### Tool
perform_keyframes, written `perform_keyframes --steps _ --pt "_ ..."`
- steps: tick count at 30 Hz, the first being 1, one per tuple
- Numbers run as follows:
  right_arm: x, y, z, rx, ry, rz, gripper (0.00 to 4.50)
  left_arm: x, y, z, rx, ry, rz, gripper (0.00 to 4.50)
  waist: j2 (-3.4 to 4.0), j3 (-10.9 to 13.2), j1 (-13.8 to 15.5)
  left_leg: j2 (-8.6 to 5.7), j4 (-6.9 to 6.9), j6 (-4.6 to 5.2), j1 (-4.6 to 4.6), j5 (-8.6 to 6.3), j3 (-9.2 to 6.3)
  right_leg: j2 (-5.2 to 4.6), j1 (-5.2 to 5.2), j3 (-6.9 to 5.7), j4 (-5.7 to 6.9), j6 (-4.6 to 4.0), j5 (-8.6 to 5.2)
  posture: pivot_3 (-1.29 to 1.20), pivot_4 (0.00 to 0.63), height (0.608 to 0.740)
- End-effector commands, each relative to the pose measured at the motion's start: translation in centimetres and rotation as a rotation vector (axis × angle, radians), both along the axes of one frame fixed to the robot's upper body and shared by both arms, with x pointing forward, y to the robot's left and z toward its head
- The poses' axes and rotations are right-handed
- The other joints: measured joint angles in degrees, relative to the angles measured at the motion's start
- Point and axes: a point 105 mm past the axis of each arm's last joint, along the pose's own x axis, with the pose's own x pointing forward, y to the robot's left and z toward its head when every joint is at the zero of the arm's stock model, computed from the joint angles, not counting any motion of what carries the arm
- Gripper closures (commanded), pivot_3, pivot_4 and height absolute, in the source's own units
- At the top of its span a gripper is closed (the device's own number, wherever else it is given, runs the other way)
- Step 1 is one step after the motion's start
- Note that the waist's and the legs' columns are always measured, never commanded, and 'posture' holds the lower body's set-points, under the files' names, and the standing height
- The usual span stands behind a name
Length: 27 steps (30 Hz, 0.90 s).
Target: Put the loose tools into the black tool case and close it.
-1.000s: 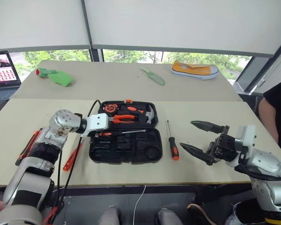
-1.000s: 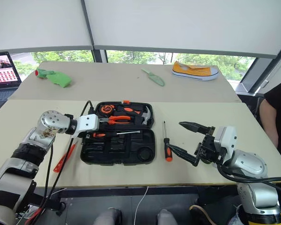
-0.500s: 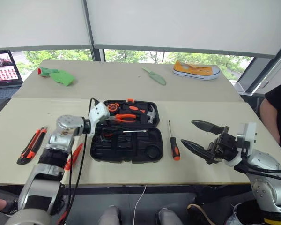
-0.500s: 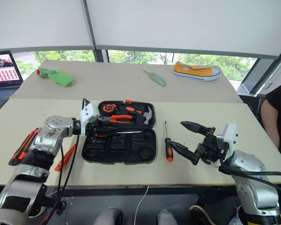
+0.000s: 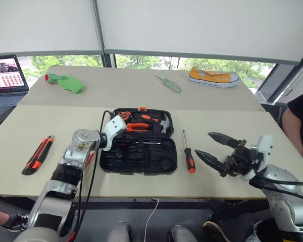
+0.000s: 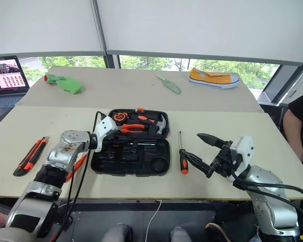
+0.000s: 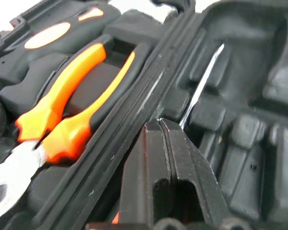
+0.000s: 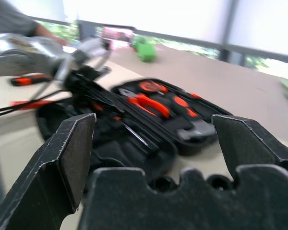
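Sitting open on the beige matte table (image 5: 232,121) is the black tool case (image 5: 139,162), a rounded clamshell of moulded plastic with tool-shaped recesses and a small orange latch (image 5: 142,108) on its far edge. The left claw (image 7: 159,125) is right over the case's near half with its two black fingers pressed together, and I can't make out anything between them. Just past it sit glossy orange-handled pliers (image 7: 72,108) and one thin metal shaft (image 7: 201,84). The right claw (image 5: 211,146) hangs spread wide and empty, one black-and-orange screwdriver (image 5: 189,155) lying between it and the case. Left of the left arm: one orange-black utility knife (image 5: 38,154) and, between that arm and the case, one slim orange tool (image 6: 79,165).
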Motion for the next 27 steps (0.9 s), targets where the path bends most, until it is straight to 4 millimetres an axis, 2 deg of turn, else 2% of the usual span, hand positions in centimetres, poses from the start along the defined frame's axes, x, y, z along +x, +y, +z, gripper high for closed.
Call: perform_keyframes --steps 1,2,4,8,9,13,17,18,21,25,27 --pt "-0.4 -1.7 -0.3 -0.054 0.049 -0.128 0.0 -1.1 2.4 5.5 -0.206 -0.207 -0.039 2.83 -0.01 0.01 -0.15 0.01 -0.01 0.0 -0.09 0.0 -0.01 0.02 -0.12 0.0 0.0 -0.04 0.0 0.0 0.15 0.74" --pt "-0.8 -2.0 -0.6 -0.064 0.067 -0.141 0.0 -1.9 3.1 6.3 -0.245 -0.243 -0.058 2.46 -0.01 0.01 -0.16 0.02 -0.01 0.01 -0.19 0.0 -0.04 0.05 -0.22 0.01 0.03 -0.05 0.0 0.0 0.15 0.74" --pt "-1.5 -2.6 -1.4 -0.094 0.097 -0.165 0.0 -3.3 4.3 6.5 -0.235 -0.251 -0.095 1.76 0.0 0.0 -0.42 0.04 -0.05 0.01 -0.3 0.0 -0.07 0.12 -0.34 0.03 0.03 -0.06 0.0 0.0 0.15 0.74" --pt "-3.2 -4.2 -3.6 -0.123 0.184 -0.241 0.0 -6.6 7.5 5.6 -0.196 -0.189 -0.114 0.23 0.09 -0.03 -0.7 0.06 -0.12 0.05 -0.22 -0.03 -0.07 0.15 -0.31 0.08 0.01 -0.06 -0.02 0.0 0.15 0.74" --pt "-3.7 -4.5 -4.1 -0.126 0.204 -0.25 0.0 -7.3 8.5 5.2 -0.179 -0.185 -0.092 0.03 0.09 -0.03 -0.7 0.06 -0.13 0.04 -0.19 -0.03 -0.06 0.15 -0.29 0.08 0.01 -0.06 -0.03 0.0 0.15 0.74" --pt "-5.2 -4.6 -5.1 -0.128 0.26 -0.266 0.0 -10.0 11.3 3.4 -0.136 -0.166 -0.025 0.03 0.09 -0.02 -0.68 0.1 -0.12 0.03 -0.08 -0.03 -0.03 0.11 -0.24 0.07 0.0 -0.2 -0.15 0.0 0.15 0.74" --pt "-5.2 -3.1 -5.1 -0.164 0.301 -0.25 0.0 -12.9 12.8 2.0 -0.149 -0.099 0.005 0.03 0.1 -0.02 -0.53 0.15 -0.12 -0.12 -0.04 -0.09 0.01 0.06 -0.31 0.05 -0.01 -0.27 -0.37 0.0 0.15 0.74" --pt "-4.7 -2.6 -4.8 -0.157 0.306 -0.256 0.0 -13.4 12.8 1.7 -0.145 -0.087 0.003 0.03 0.1 -0.03 -0.64 0.17 -0.12 -0.4 0.01 -0.26 0.06 0.02 -0.3 0.05 -0.01 -0.3 -0.35 0.0 0.15 0.74" --pt "-3.5 -1.0 -4.3 -0.127 0.347 -0.246 0.0 -14.1 12.0 1.4 -0.15 -0.086 -0.011 0.03 0.1 -0.02 -0.71 0.18 -0.12 -0.43 0.04 -0.27 0.08 0.01 -0.4 0.03 -0.01 -0.33 -0.34 0.0 0.15 0.74" --pt "-1.1 0.7 -4.0 -0.119 0.426 -0.264 0.0 -14.4 10.2 1.9 -0.19 -0.076 -0.06 0.03 0.1 -0.02 -0.27 0.16 -0.12 -0.44 0.04 -0.28 0.1 -0.05 -0.46 -0.03 -0.07 -0.34 -0.33 0.0 0.15 0.74" --pt "0.0 1.8 -4.5 -0.148 0.485 -0.261 0.0 -14.3 8.7 2.9 -0.199 -0.111 -0.106 0.03 0.1 -0.02 -0.21 0.15 -0.12 -0.43 0.03 -0.27 0.15 -0.07 -0.45 -0.02 -0.08 -0.36 -0.33 0.0 0.15 0.74"
